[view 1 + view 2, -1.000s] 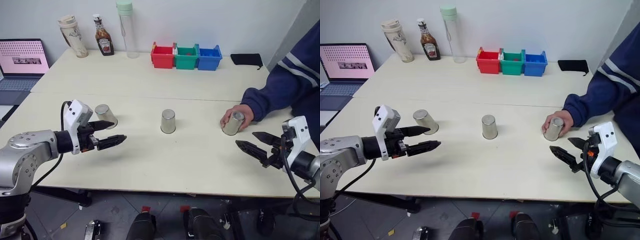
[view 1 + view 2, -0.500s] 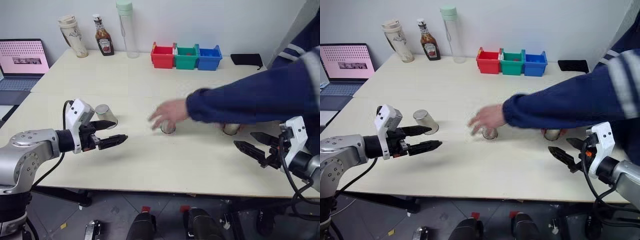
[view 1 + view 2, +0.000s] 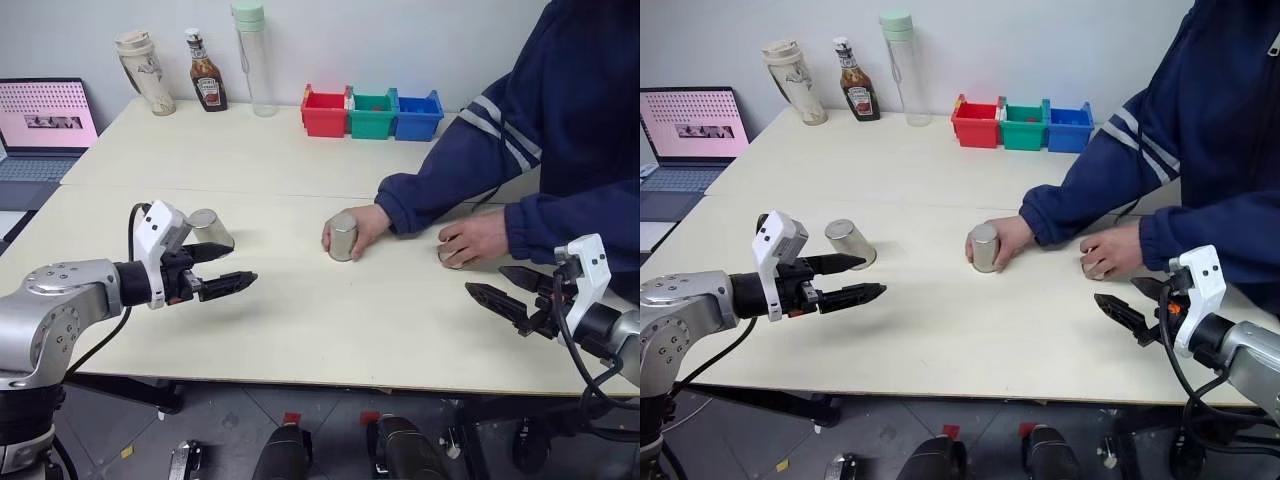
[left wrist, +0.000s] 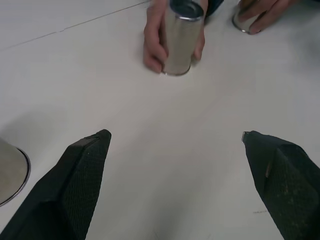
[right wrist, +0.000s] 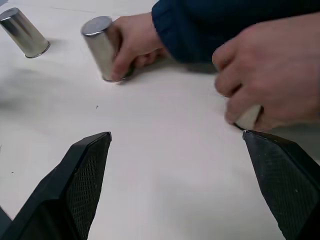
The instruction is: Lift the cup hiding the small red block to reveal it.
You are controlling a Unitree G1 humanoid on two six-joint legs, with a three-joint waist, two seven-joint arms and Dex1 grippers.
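Three silver cups stand upside down in a row on the cream table (image 3: 250, 150). The left cup (image 3: 211, 228) stands free, just behind my left gripper (image 3: 243, 263), which hovers open and empty. A person's hand (image 3: 365, 225) wraps the middle cup (image 3: 343, 237). The person's other hand (image 3: 478, 238) covers the right cup (image 5: 248, 117), which barely shows. My right gripper (image 3: 485, 280) is open, low over the table just in front of that hand. The small red block is hidden.
A person in a blue sleeve (image 3: 450, 170) leans over the table's right half. Red (image 3: 324, 112), green (image 3: 373, 113) and blue (image 3: 418, 115) bins stand at the back, bottles (image 3: 207, 84) at the back left. A laptop (image 3: 45, 125) sits off the table's left.
The person's arm reached across from the right cup to the middle one; now each hand rests on a cup. Both my grippers have stayed still and open.
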